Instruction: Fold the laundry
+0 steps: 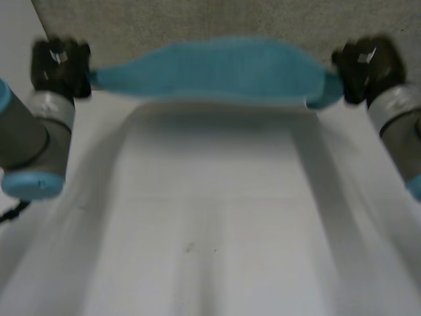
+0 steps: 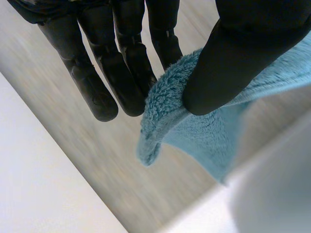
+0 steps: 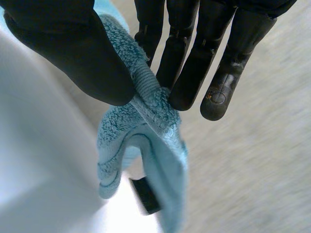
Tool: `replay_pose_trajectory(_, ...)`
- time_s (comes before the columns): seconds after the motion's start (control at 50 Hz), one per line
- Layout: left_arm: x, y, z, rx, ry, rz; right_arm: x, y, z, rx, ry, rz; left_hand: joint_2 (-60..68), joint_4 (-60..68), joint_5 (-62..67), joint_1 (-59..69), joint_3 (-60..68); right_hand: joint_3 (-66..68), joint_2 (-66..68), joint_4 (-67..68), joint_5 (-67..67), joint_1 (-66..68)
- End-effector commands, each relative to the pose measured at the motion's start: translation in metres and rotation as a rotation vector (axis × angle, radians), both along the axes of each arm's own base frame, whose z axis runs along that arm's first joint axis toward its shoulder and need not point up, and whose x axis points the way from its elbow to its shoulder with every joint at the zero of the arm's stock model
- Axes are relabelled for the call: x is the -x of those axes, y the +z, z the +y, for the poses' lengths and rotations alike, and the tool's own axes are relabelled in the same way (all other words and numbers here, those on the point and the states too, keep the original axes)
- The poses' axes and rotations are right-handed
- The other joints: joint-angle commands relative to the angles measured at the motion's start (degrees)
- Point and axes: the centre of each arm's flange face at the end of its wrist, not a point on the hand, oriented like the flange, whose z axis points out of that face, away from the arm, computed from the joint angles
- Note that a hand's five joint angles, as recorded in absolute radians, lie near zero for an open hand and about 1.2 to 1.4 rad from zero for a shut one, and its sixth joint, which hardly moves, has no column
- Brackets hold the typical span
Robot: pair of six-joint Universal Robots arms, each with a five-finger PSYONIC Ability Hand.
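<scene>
Left hand (image 1: pixel 60 64) and right hand (image 1: pixel 364 66) each pinch an end of a blue towel (image 1: pixel 217 69), stretched between them over the table's (image 1: pixel 210 217) far edge, probably mid-fold; next, lower both ends evenly.

I see the blue fluffy towel (image 1: pixel 217 69) stretched in the air between both hands. One end is pinched in the left hand (image 1: pixel 59 66), the other in the right hand (image 1: pixel 365 66), where a hemmed corner with a dark tag (image 3: pixel 146 195) droops below the fingertips.
</scene>
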Motion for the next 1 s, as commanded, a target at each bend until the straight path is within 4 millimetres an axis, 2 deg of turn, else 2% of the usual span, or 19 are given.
replay_pose_trajectory(0.02,-0.007,-0.068,0.02,-0.2,-0.001,-0.056,0.003,-0.091,0.011,-0.281,0.011,0.074,11.31,11.49,15.38,15.48,11.62,12.02,12.32,11.72,13.29,24.63)
replay_pose_trajectory(0.04,-0.008,-0.077,0.024,-0.229,-0.001,-0.064,0.003,-0.091,0.011,-0.282,0.011,0.074,11.31,11.49,15.38,15.48,11.62,12.02,12.32,11.72,13.29,24.63)
replay_pose_trajectory(0.06,-0.009,-0.083,0.028,-0.25,-0.001,-0.071,0.005,-0.102,0.015,-0.333,0.008,0.083,11.31,11.49,15.38,15.48,11.62,12.02,12.32,11.72,13.29,24.63)
replay_pose_trajectory(0.16,-0.015,-0.091,0.035,-0.283,0.01,-0.077,0.009,-0.113,0.027,-0.431,0.013,0.1,11.31,11.49,15.38,15.48,11.62,7.54,7.84,7.24,8.81,20.15)
replay_pose_trajectory(0.2,-0.019,-0.089,0.034,-0.281,0.022,-0.075,0.012,-0.107,0.028,-0.434,0.002,0.066,11.31,11.49,15.38,15.48,11.62,-22.43,-22.12,-22.73,-21.16,-9.82)
replay_pose_trajectory(0.22,-0.025,-0.086,0.032,-0.275,0.037,-0.071,0.012,-0.107,0.028,-0.434,0.002,0.066,11.31,11.49,15.38,15.48,11.62,-22.57,-22.27,-22.87,-21.3,-9.96)
replay_pose_trajectory(0.26,-0.03,-0.082,0.03,-0.266,0.052,-0.066,0.031,-0.085,0.019,-0.407,-0.05,-0.056,11.31,11.49,15.38,15.48,11.62,-35.98,-35.68,-36.28,-34.71,-23.38)
replay_pose_trajectory(0.28,-0.034,-0.078,0.029,-0.257,0.063,-0.063,0.031,-0.085,0.019,-0.407,-0.051,-0.056,11.31,11.49,15.38,15.48,11.62,-36.03,-35.73,-36.33,-34.76,-23.42)
replay_pose_trajectory(0.3,-0.034,-0.078,0.029,-0.257,0.063,-0.063,0.043,-0.077,0.014,-0.404,-0.072,-0.13,11.31,11.49,15.38,15.48,11.62,-39.53,-39.22,-39.83,-38.26,-26.92)
replay_pose_trajectory(0.32,-0.034,-0.078,0.029,-0.257,0.063,-0.063,0.043,-0.077,0.013,-0.404,-0.072,-0.13,11.31,11.49,15.38,15.48,11.62,-39.56,-39.26,-39.86,-38.29,-26.95)
replay_pose_trajectory(0.36,-0.035,-0.073,0.031,-0.247,0.063,-0.059,0.059,-0.07,0.007,-0.43,-0.077,-0.267,11.31,11.49,15.38,15.48,11.62,-39.23,-38.92,-39.53,-37.96,-26.62)
replay_pose_trajectory(0.42,-0.034,-0.068,0.033,-0.238,0.063,-0.053,0.072,-0.07,0.002,-0.474,-0.087,-0.373,11.31,11.49,15.38,15.48,11.62,-39.39,-39.09,-39.69,-38.12,-26.78)
replay_pose_trajectory(0.48,-0.034,-0.065,0.034,-0.231,0.061,-0.049,0.079,-0.073,0.002,-0.495,-0.094,-0.403,11.31,11.49,15.38,15.48,11.62,-39.39,-39.09,-39.7,-38.12,-26.79)
replay_pose_trajectory(0.52,-0.034,-0.064,0.036,-0.228,0.058,-0.048,0.093,-0.079,0.004,-0.525,-0.117,-0.426,11.31,11.49,15.38,15.48,11.62,-39.39,-39.09,-39.7,-38.12,-26.79)
replay_pose_trajectory(0.58,-0.033,-0.063,0.038,-0.227,0.055,-0.048,0.1,-0.088,0.007,-0.547,-0.118,-0.394,11.31,11.49,15.38,15.48,11.62,-39.23,-38.92,-39.53,-37.96,-26.62)
replay_pose_trajectory(0.8,-0.032,-0.065,0.041,-0.237,0.049,-0.052,0.103,-0.12,0.028,-0.591,-0.036,-0.227,11.31,11.49,15.38,15.48,11.62,-36.03,-35.73,-36.33,-34.76,-23.42)
replay_pose_trajectory(0.86,-0.032,-0.065,0.041,-0.237,0.049,-0.052,0.102,-0.124,0.028,-0.587,-0.031,-0.215,11.31,11.49,15.38,15.48,11.62,-35.86,-35.56,-36.16,-34.59,-23.25)
replay_pose_trajectory(0.9,-0.032,-0.065,0.041,-0.236,0.049,-0.05,0.103,-0.134,0.024,-0.575,-0.024,-0.206,11.31,11.49,15.38,15.48,11.62,-33.52,-33.22,-33.82,-32.25,-20.91)
replay_pose_trajectory(1.0,-0.031,-0.066,0.041,-0.237,0.036,-0.051,0.104,-0.14,0.015,-0.545,-0.024,-0.202,11.31,11.49,15.38,15.48,11.62,-29.48,-29.18,-29.78,-28.21,-16.87)
